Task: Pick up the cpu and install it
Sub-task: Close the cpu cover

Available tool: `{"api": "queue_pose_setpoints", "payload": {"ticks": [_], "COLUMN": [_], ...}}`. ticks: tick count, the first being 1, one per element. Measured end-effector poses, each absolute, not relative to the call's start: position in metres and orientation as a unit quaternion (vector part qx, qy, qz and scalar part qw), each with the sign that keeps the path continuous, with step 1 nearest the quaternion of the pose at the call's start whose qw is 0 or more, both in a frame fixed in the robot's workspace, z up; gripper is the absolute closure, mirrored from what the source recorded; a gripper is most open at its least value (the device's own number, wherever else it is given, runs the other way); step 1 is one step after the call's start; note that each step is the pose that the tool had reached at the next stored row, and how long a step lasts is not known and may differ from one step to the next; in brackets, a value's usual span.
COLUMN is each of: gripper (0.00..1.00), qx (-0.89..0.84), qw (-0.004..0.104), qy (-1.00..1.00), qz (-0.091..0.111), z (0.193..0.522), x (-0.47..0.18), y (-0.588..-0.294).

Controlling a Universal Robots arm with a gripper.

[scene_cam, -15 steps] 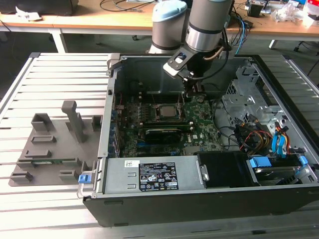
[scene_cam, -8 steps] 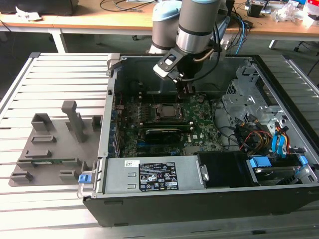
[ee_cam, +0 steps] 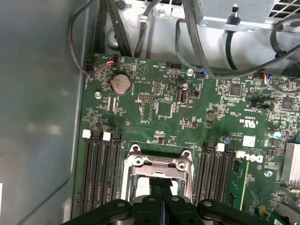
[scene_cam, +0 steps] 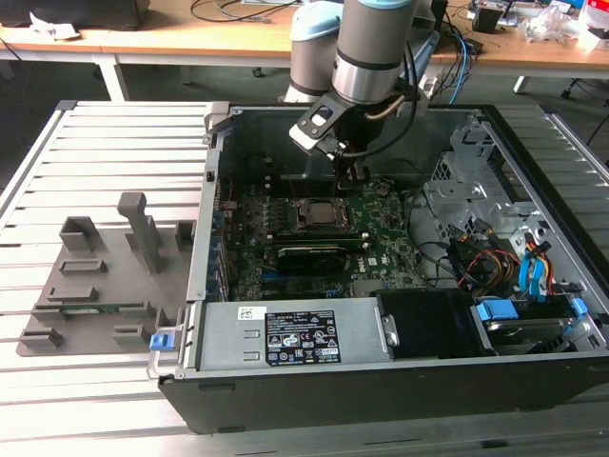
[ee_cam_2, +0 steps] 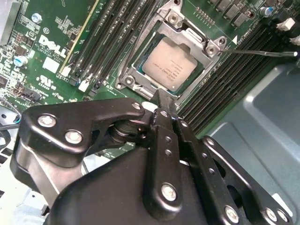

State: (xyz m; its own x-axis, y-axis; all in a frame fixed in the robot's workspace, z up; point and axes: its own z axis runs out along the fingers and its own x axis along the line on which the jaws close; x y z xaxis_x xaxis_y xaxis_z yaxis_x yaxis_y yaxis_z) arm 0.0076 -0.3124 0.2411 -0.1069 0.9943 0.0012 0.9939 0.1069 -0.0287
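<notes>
The cpu (ee_cam_2: 169,63), a small square chip with a pale silvery top, lies flat inside the open socket frame (ee_cam_2: 180,29) on the green motherboard (scene_cam: 381,249). In the exterior view the cpu (scene_cam: 319,212) sits near the middle of the open computer case. My gripper (ee_cam_2: 161,96) hangs just above the socket's edge, its black fingers pressed together with nothing between them. In the exterior view my gripper (scene_cam: 355,177) stands a little to the right of the socket. The first wrist view shows the gripper (ee_cam: 161,187) over the socket, hiding most of the cpu (ee_cam: 138,188).
Black memory slots (ee_cam: 101,168) flank the socket. The thin socket lever (ee_cam_2: 262,53) sticks out sideways. A black card (scene_cam: 309,257) and power supply (scene_cam: 285,333) lie nearer the case front, with cables and drive bays (scene_cam: 504,267) on the exterior view's right. A grey parts fixture (scene_cam: 95,276) lies left of the case.
</notes>
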Motion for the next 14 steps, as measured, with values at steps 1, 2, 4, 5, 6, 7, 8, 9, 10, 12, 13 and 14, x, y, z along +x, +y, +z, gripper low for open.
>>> {"api": "queue_pose_setpoints", "payload": {"ticks": [1, 2, 4, 5, 6, 7, 8, 9, 10, 12, 13, 14], "gripper": [0.89, 0.89, 0.89, 0.89, 0.89, 0.89, 0.89, 0.89, 0.89, 0.89, 0.89, 0.89], "qx": [-0.668, -0.668, -0.668, -0.668, -0.668, -0.668, -0.668, -0.668, -0.668, -0.668, -0.668, -0.668], "qw": [0.010, 0.010, 0.010, 0.010, 0.010, 0.010, 0.010, 0.010, 0.010, 0.010, 0.010, 0.010], "qy": [-0.744, -0.744, -0.744, -0.744, -0.744, -0.744, -0.744, -0.744, -0.744, -0.744, -0.744, -0.744], "qz": [0.010, 0.010, 0.010, 0.010, 0.010, 0.010, 0.010, 0.010, 0.010, 0.010, 0.010, 0.010], "z": [0.239, 0.238, 0.235, 0.234, 0.233, 0.233, 0.232, 0.231, 0.231, 0.229, 0.229, 0.229], "x": [0.006, 0.005, 0.000, -0.004, -0.009, -0.011, -0.016, -0.019, -0.022, -0.026, -0.026, -0.027], "y": [-0.312, -0.312, -0.313, -0.313, -0.313, -0.313, -0.313, -0.313, -0.313, -0.313, -0.313, -0.313]}}
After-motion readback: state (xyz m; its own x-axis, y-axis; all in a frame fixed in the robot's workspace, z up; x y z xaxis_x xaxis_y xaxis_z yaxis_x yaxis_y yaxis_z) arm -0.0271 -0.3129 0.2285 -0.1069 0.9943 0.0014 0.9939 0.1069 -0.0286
